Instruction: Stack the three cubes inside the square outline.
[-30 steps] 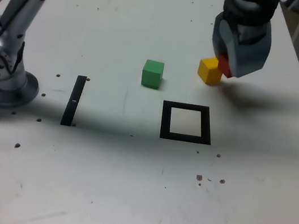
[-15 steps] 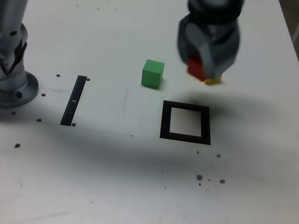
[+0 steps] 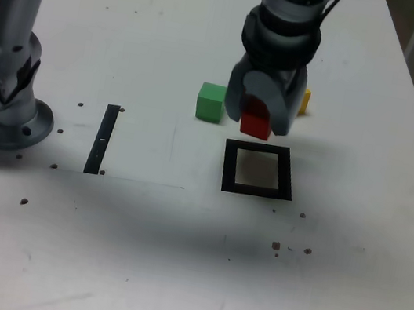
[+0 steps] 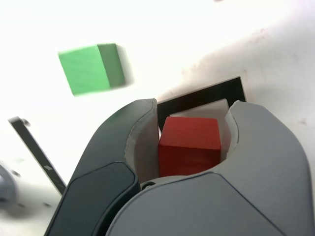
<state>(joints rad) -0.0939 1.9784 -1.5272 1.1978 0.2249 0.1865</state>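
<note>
The claw [image 3: 263, 117] is closed on the red cube [image 3: 257, 119], held up off the table [image 3: 135, 254]; just beyond its tips lies the square outline [image 3: 290, 174], its centre bare; the yellow cube [image 3: 305, 102] sits partly behind the claw, the green cube [image 3: 211, 102] beside it; best to centre over the white, lower slowly and level, then release; the black border gives a margin, with open table past it.

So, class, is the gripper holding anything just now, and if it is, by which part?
Yes: the gripper holds the red cube, its jaws closed on two opposite side faces, leaving the top face uncovered.
</note>
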